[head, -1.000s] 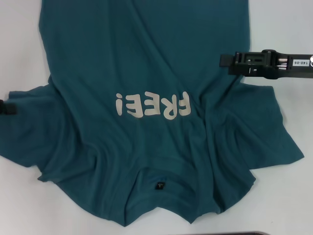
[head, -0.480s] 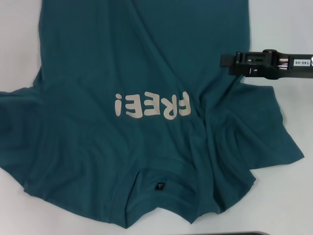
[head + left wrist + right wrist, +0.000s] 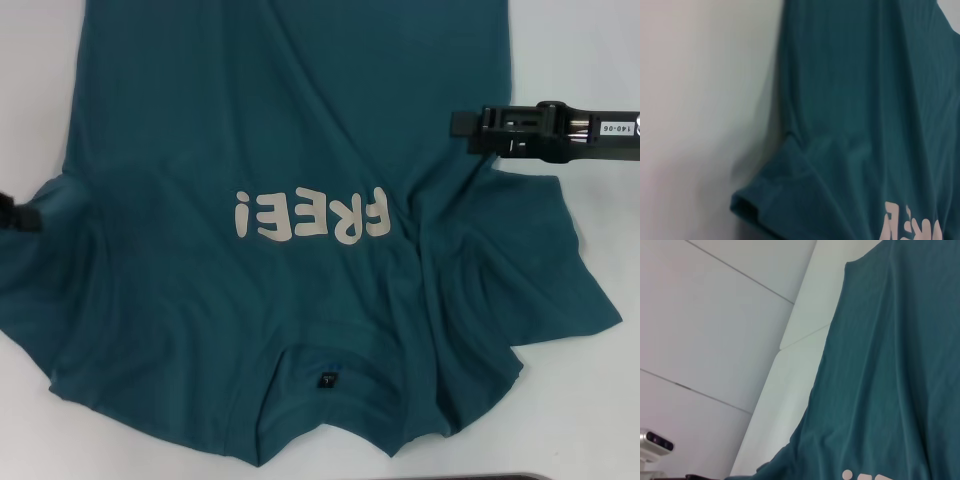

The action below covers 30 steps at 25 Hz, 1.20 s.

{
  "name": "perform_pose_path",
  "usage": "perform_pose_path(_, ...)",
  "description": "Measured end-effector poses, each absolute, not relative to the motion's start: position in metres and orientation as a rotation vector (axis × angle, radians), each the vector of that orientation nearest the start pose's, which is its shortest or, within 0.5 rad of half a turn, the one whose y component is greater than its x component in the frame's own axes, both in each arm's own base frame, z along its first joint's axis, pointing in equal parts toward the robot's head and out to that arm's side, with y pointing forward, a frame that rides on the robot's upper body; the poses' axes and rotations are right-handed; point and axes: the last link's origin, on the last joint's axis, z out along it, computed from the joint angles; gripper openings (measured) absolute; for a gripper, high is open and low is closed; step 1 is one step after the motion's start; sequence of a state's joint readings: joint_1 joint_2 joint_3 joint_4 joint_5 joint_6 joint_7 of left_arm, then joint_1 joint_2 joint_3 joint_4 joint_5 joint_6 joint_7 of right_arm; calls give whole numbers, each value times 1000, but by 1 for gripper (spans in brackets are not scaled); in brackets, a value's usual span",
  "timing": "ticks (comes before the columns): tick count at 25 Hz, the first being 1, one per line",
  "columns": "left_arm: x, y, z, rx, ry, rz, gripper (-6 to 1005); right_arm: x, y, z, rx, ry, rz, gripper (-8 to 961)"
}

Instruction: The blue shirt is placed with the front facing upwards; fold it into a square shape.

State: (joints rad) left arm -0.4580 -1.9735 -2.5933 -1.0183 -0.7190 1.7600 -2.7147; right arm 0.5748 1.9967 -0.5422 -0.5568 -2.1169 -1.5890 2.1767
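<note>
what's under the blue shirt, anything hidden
Around the blue shirt only the pale table shows, so it lies on that. The cloth is rumpled near the collar, and whatever lies beneath it is covered. The right claw sits over its edge.

The blue shirt (image 3: 300,200) lies on the table (image 3: 580,50), collar at the near edge. The right gripper (image 3: 462,124) hangs over the shirt's right side; the left gripper (image 3: 15,212) sits at the left sleeve.

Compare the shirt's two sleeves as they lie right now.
On the blue shirt, the left sleeve is bunched and rumpled, its edge drawn up beside the left gripper at the picture's edge; the right sleeve spreads flatter, fanned out to a point. The right gripper reaches in above the right sleeve, over the shirt's side edge, while the left one sits level with the left sleeve's top. Both sleeves are teal and short; the right one rests on the white table, the left one is held up by the left gripper.
</note>
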Motion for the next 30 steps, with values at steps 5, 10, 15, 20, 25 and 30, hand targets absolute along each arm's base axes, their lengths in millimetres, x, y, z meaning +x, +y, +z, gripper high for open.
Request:
perform_pose_path(5, -294, 314, 93, 2325, 2462, 353, 77, 281, 336, 23, -2360, 1797, 803, 807)
perform_pose_path(10, -274, 322, 83, 2362, 2404, 283, 90, 282, 336, 23, -2354, 1801, 807, 807)
perform_pose_path(15, -256, 329, 66, 2390, 2331, 230, 102, 282, 336, 23, -2353, 1802, 808, 807)
perform_pose_path(20, -247, 335, 51, 2404, 2301, 200, 114, 282, 336, 23, -2352, 1803, 808, 807)
perform_pose_path(25, -250, 342, 38, 2376, 2329, 196, 126, 282, 336, 23, -2351, 1806, 809, 807)
perform_pose_path(30, -252, 348, 28, 2356, 2355, 208, 138, 282, 336, 23, -2344, 1816, 809, 807)
